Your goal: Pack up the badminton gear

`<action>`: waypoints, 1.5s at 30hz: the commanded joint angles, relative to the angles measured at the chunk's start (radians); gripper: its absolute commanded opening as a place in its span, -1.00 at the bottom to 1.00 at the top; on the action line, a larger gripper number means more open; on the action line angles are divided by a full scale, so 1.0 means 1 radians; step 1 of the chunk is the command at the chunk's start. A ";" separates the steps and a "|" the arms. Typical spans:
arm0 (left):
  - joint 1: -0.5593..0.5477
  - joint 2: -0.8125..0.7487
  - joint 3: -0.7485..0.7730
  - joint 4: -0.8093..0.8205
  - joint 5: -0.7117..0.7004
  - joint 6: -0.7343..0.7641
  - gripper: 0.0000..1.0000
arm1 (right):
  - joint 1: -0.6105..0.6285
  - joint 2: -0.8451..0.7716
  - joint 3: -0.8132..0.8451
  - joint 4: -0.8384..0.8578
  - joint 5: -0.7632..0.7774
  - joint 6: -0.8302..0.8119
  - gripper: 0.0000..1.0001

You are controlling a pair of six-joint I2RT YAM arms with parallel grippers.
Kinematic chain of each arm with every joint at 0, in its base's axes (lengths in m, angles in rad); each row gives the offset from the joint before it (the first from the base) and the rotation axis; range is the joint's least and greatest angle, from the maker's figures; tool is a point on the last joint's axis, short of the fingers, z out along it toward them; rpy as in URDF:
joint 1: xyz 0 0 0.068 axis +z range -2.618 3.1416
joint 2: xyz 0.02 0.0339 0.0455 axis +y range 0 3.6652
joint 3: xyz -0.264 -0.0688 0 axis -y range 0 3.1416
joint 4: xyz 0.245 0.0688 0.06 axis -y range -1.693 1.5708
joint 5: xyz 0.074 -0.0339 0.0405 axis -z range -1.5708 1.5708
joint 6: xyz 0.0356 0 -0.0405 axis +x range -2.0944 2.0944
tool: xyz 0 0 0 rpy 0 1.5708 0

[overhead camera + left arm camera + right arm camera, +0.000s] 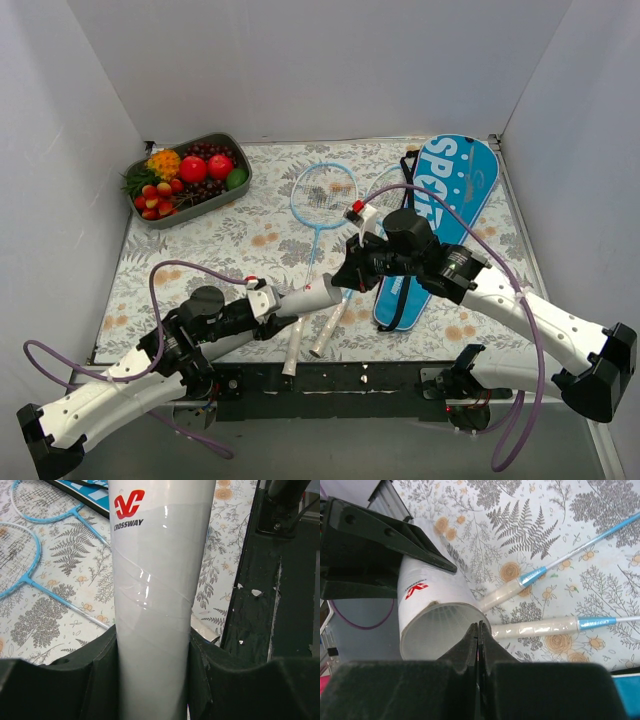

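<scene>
**Top external view.** The left gripper [268, 306] is clamped round the middle of the white cylindrical shuttlecock tube [312, 296]. It holds the tube over the near part of the fern-patterned tablecloth [200, 250], above the silvery handles of the two light-blue-framed rackets [325, 192]. The tube's long axis runs from lower left to upper right. Its far end points at the right gripper [346, 277] and, beyond that, at the blue racket-shaped "SPORT" bag [445, 200], which lies lengthways, near to far, on the right.

**Left wrist view.** The tube [155, 580] fills the middle, glossy, with a red logo. One black finger [100, 675] presses its left flank and another its right. It is probably light and stiff along its length, but thin-walled and rather slick. A moderate squeeze across the body, as here, suits it better than a hard one.

**Right wrist view.** The tube's open mouth [440, 630] faces this camera, so the open end leads. The right gripper's fingers [470, 650] are pressed together with nothing seen between them, and their tips sit at the rim. Whether they touch it I cannot tell. The bare rim looks like the easiest part to crush, so it is a poor place to grip.
</scene>
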 commanded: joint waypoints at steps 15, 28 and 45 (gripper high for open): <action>-0.013 0.047 0.047 0.262 0.065 -0.021 -1.00 | 0.208 0.007 -0.084 0.040 -0.048 0.080 -0.90; -0.012 0.266 0.151 0.234 -0.434 0.074 -1.00 | 0.096 -0.171 0.126 -0.274 0.340 -0.001 -0.40; 0.504 0.864 0.585 0.180 -0.390 -0.004 -1.00 | 0.087 -0.231 0.135 -0.362 0.324 -0.026 -0.36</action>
